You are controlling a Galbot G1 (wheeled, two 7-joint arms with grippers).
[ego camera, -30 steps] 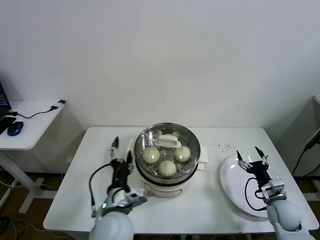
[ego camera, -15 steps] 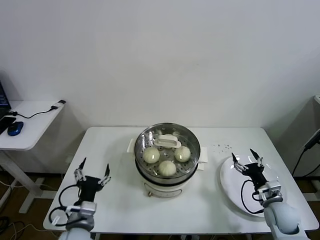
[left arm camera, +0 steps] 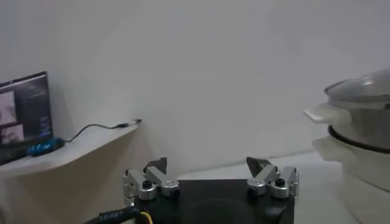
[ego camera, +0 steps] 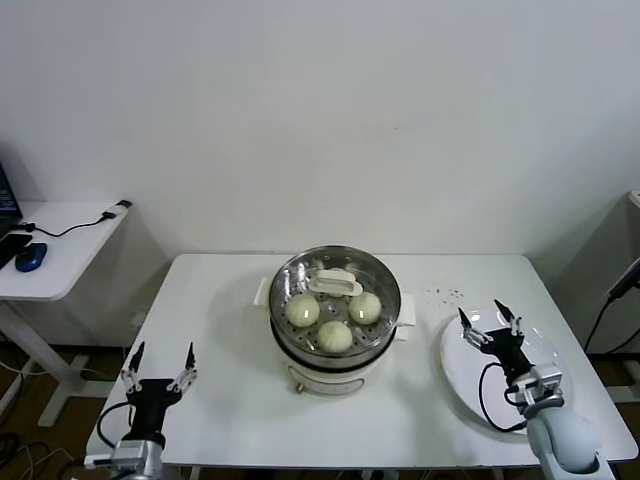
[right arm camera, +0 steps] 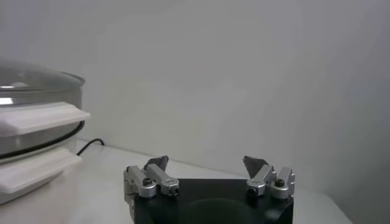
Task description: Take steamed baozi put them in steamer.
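- The round shiny steel steamer [ego camera: 335, 330] with its white base sits in the middle of the white tabletop [ego camera: 230, 300].
- A round see-through glass lid [ego camera: 385, 290] with a white handle covers the steamer.
- Three small round cream-white steamed baozi [ego camera: 335, 335] show through the lid, lying inside the steamer on the tray with holes. A fourth bun may sit under the lid handle, but I cannot tell.
- A flat white round plate [ego camera: 462, 375] lies near the right edge of the tabletop, well apart from the steamer.
- The left claw [ego camera: 158, 365] is at the near left corner of the tabletop, well apart from the steamer. Its two fingers are spread wide and it holds nothing.
- In the left wrist view the left claw [left arm camera: 210, 176] is spread wide with nothing between its tips, and the steamer [left arm camera: 359, 146] stands off to one side.
- The right claw [ego camera: 488, 322] is over the plate, near the right edge. Its fingers are spread wide too, and it holds nothing.
- In the right wrist view the right claw [right arm camera: 209, 173] is spread wide with nothing in it, and the steamer [right arm camera: 33, 140] is off to one side.
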